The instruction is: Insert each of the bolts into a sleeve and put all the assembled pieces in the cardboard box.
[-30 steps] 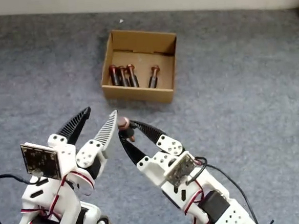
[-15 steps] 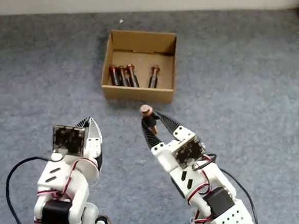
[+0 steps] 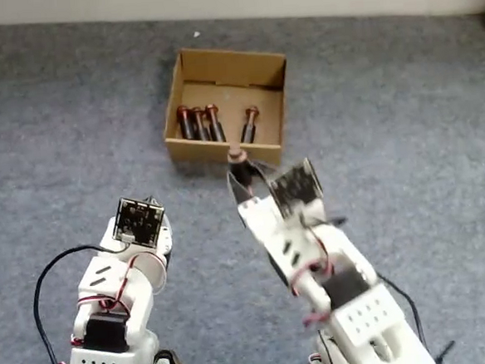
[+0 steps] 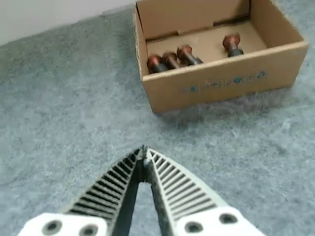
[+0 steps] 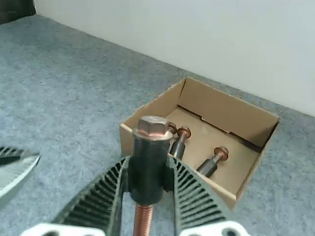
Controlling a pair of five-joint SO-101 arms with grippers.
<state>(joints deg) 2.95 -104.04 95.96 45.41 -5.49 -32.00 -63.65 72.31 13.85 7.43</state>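
Note:
My right gripper (image 5: 147,184) is shut on an assembled piece (image 5: 147,162), a copper bolt standing upright in a black sleeve. In the high view that piece (image 3: 237,160) is just in front of the near wall of the cardboard box (image 3: 224,151), held by the right gripper (image 3: 243,184). Several assembled pieces (image 3: 199,122) lie inside the box (image 4: 221,83), a group to one side (image 4: 170,60) and a single one apart (image 4: 232,44). My left gripper (image 4: 144,153) is shut on nothing, low over the carpet, well short of the box.
Grey carpet (image 3: 406,137) covers the whole floor around the box. A pale wall (image 5: 197,39) runs behind the box (image 5: 226,110). The left arm (image 3: 120,282) stands at the near left, a gap away from the right arm (image 3: 333,284).
The right arm has carried the bolt and sleeve forward, up to the box's near wall. The left gripper has gone from open to shut and drawn back away from the right gripper.

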